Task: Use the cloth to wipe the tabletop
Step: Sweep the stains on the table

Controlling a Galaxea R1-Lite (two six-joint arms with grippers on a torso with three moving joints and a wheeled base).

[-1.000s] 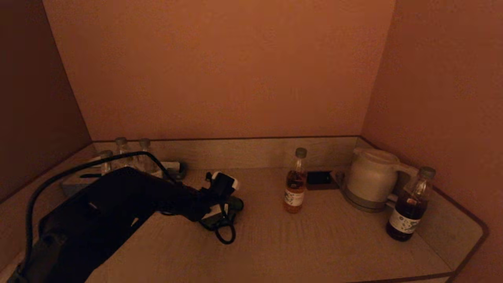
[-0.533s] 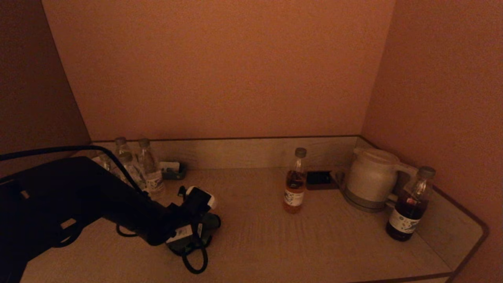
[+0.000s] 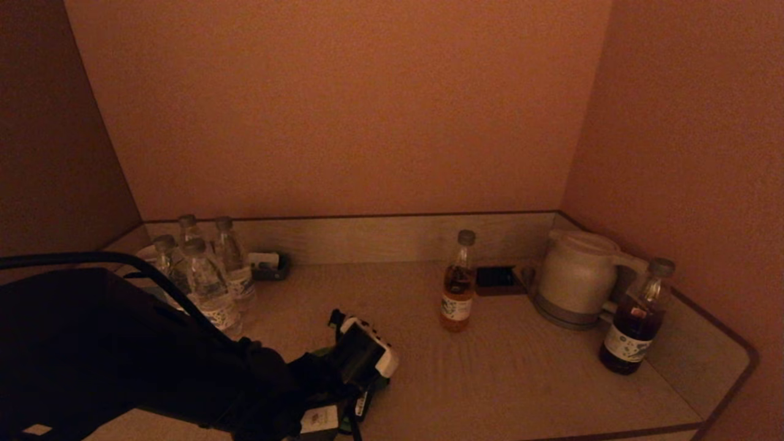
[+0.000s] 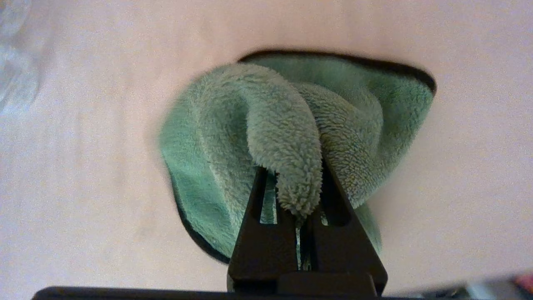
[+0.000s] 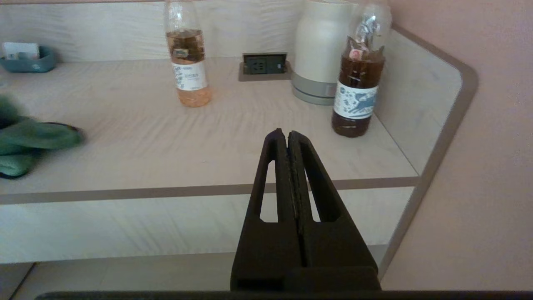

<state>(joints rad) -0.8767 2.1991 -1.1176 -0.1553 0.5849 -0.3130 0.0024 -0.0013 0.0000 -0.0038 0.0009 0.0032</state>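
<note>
Our left claw (image 4: 297,200) is pinching a rolled fold of the cloth (image 4: 258,125), its two dark fingers (image 4: 260,233) clamped on either side of the green pile. We have the cloth pressed down on the counter (image 4: 83,187), spread in a rumpled heap around the fingers, with its darker edge trim showing along the outer border. From the head view, our left arm reaches across the near left part of the counter (image 3: 520,380), and only a sliver of the cloth (image 3: 383,384) shows beside the wrist, near the front edge. Behind it stand clear water bottles (image 3: 205,288). Our right claw (image 5: 287,137) hangs off the counter's front edge, pressed together on nothing. Well apart to the right stand an orange drink bottle (image 3: 458,288), a white kettle (image 3: 576,278) and a dark drink bottle (image 3: 637,318).
</note>
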